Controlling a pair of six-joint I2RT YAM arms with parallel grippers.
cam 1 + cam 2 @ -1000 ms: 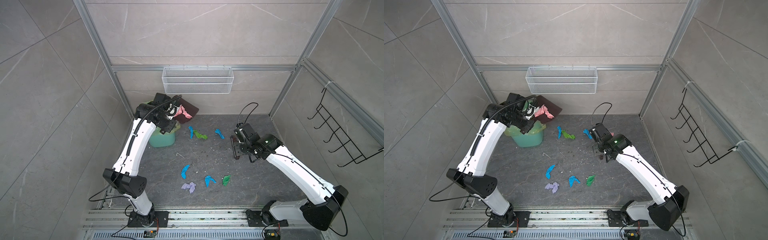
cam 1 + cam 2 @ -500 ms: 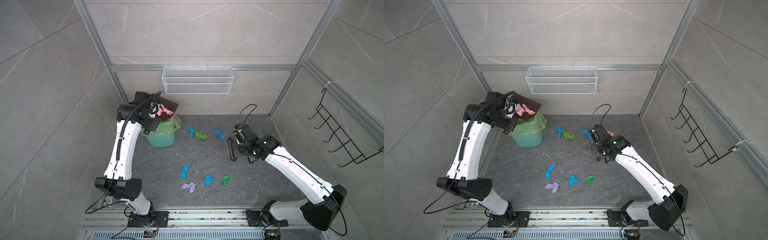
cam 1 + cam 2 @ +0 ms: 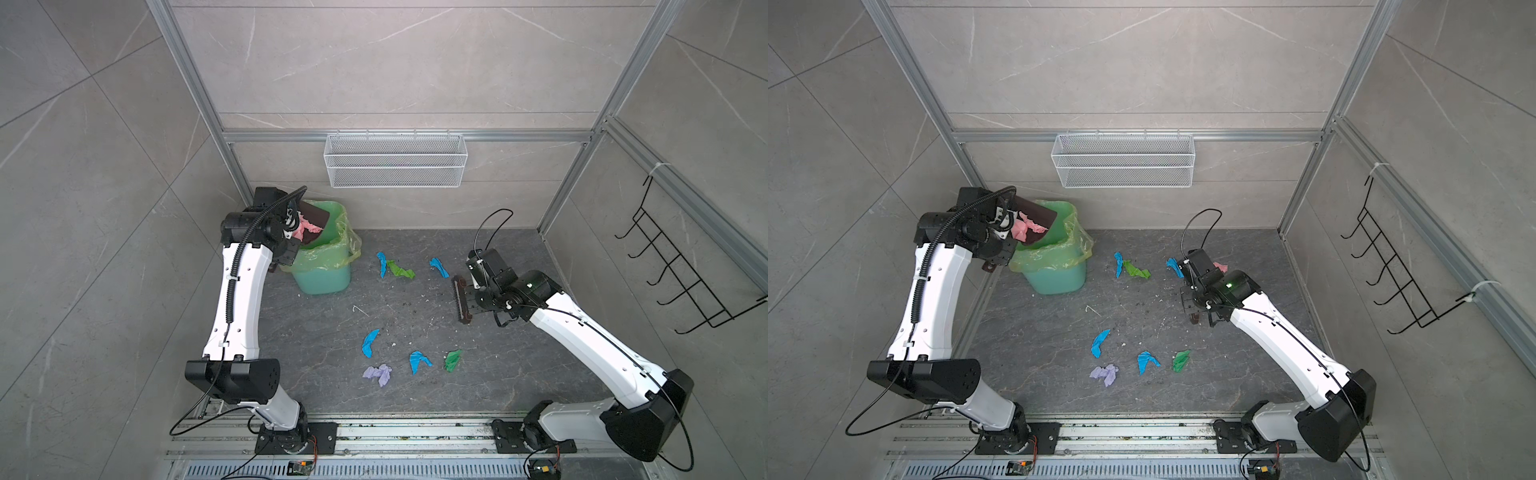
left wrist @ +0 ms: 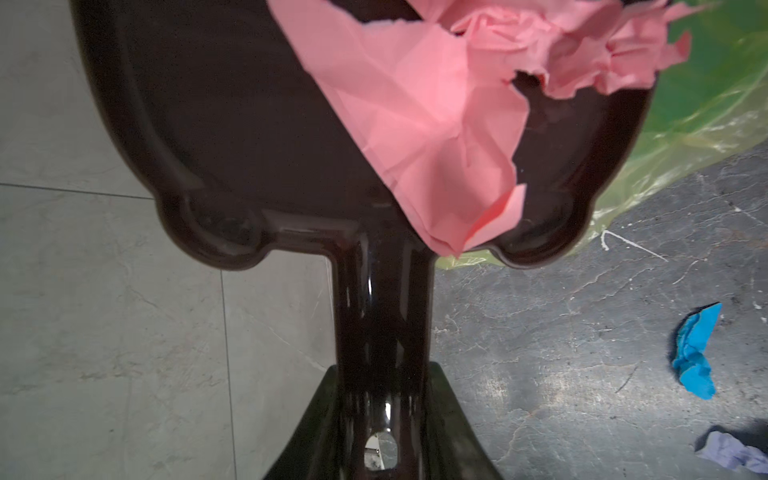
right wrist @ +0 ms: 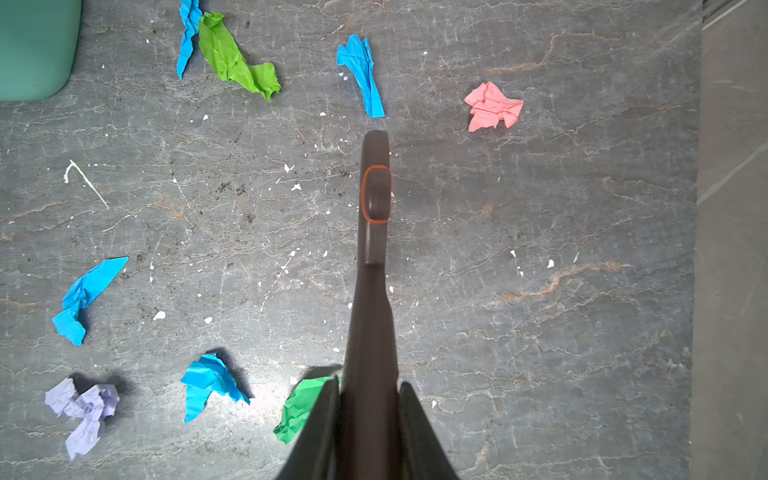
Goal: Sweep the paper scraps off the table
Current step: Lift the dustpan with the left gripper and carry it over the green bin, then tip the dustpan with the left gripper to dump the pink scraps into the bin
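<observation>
A green bin (image 3: 328, 280) stands at the back left of the table (image 3: 519, 374), lined with a yellow-green bag (image 3: 343, 245) that spills over its rim. What lies inside the bin cannot be made out. The left pincer (image 4: 380, 424) is clamped tight on the handle of a dark brown dustpan (image 4: 249, 124), which it holds tilted over the bin's mouth. Crumpled pink paper (image 4: 424, 124) lies on the pan, reaching its front edge above the bag.

The right pincer (image 5: 370, 415) is closed on the handle of a dark brush (image 5: 372, 249), which bears an orange oval ring. In a top view the brush head (image 3: 461, 299) is low over the right middle of the table.

The other paper scraps lie loose on the table. Near the back are a blue strip (image 3: 381, 264) touching a green one (image 3: 401, 270), another blue one (image 3: 439, 267), and a pink scrap (image 5: 492, 106) further right. Nearer the front are a blue piece (image 3: 370, 343), a lavender one (image 3: 378, 374), a blue one (image 3: 419, 360) and a green one (image 3: 453, 359). Small white crumbs (image 5: 291, 166) dot the surface between them.

A white wire basket (image 3: 395, 166) hangs on the back wall and a black hook rack (image 3: 685, 270) on the right wall, both well apart from the arms.
</observation>
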